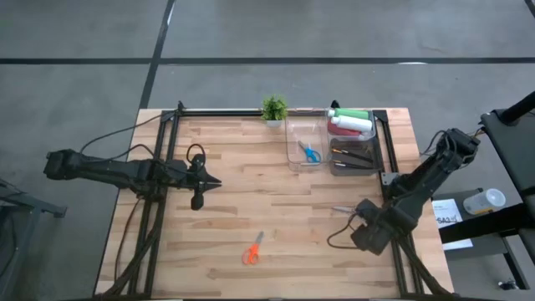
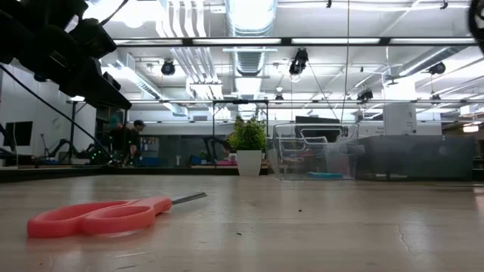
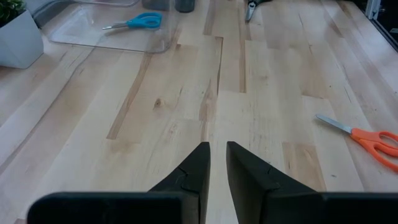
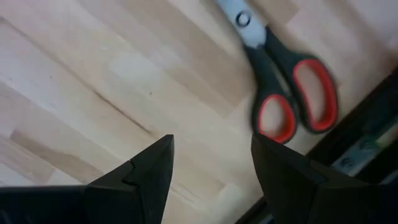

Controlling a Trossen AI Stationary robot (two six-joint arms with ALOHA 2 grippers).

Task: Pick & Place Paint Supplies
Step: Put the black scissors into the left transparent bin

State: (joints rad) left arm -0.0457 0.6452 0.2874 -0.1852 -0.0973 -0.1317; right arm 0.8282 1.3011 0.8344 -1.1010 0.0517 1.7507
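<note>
The squeeze bottles (image 1: 349, 122), green, white and pink-red, lie in the far end of a dark bin (image 1: 376, 149) at the table's far right. Thin dark brushes (image 1: 351, 156) lie in its near end. My right gripper (image 1: 358, 219) (image 4: 211, 149) is open, low over the table's near right. Black scissors with red-lined handles (image 4: 286, 93) (image 1: 343, 210) lie flat on the wood just beyond its fingers, untouched. My left gripper (image 1: 216, 181) (image 3: 217, 152) waits at mid-left above bare wood, fingers drawn together to a thin slit, holding nothing.
A clear bin (image 1: 305, 146) (image 2: 310, 151) left of the dark one holds blue scissors (image 1: 310, 154) (image 3: 137, 22). A small potted plant (image 1: 273, 109) (image 2: 248, 143) stands at the far edge. Orange scissors (image 1: 252, 248) (image 2: 98, 215) (image 3: 367, 137) lie near the front edge. Black frame rails run along both sides.
</note>
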